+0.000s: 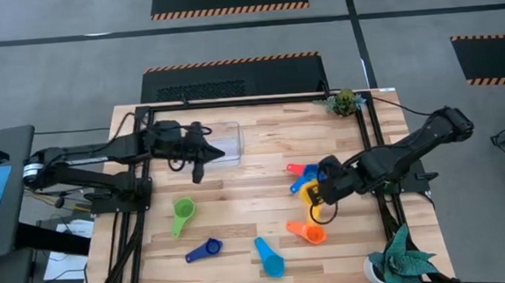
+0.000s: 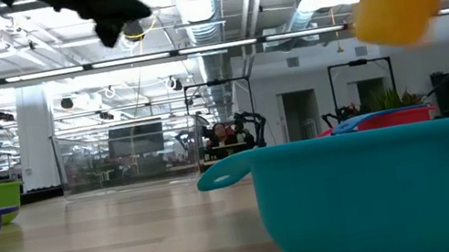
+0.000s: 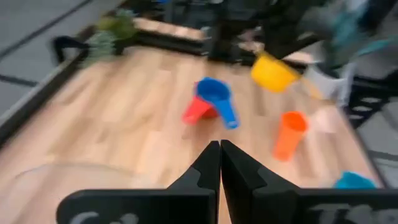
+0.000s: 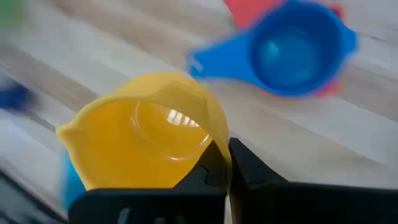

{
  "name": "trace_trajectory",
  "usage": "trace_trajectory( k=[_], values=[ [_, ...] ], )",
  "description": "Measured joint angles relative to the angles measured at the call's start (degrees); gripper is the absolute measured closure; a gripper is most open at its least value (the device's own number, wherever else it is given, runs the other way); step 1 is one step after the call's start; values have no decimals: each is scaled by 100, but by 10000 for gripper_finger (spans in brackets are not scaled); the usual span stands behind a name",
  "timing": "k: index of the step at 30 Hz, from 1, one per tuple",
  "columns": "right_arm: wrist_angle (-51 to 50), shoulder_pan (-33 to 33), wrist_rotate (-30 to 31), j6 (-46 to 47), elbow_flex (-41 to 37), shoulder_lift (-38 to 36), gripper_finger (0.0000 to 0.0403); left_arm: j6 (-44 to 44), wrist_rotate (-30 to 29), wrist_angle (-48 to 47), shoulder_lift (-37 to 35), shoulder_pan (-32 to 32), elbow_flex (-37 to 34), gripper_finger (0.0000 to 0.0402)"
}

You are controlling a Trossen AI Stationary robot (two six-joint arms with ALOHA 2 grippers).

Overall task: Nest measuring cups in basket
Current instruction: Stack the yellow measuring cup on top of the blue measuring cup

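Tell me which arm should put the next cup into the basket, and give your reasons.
The right. Its gripper is shut on the yellow cup, lifted off the table. The left gripper is shut and empty beside the clear basket, so it would probably need to fetch a cup first.

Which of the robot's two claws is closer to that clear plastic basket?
The left claw, shut and empty, sits beside the basket. The right claw, across the table, holds the yellow cup.
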Motion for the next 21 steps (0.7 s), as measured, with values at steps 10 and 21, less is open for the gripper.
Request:
trace_trajectory(
  k=[10,21],
  values=[
    [214,-196,1302,2435,-12,350,396,-126,-1222,-1616,-1325,-212,0,401],
    [-394,-280,901,4203,-4,1197,396,-35,-1569,-2828,-1644,-280,-4,401]
  ],
)
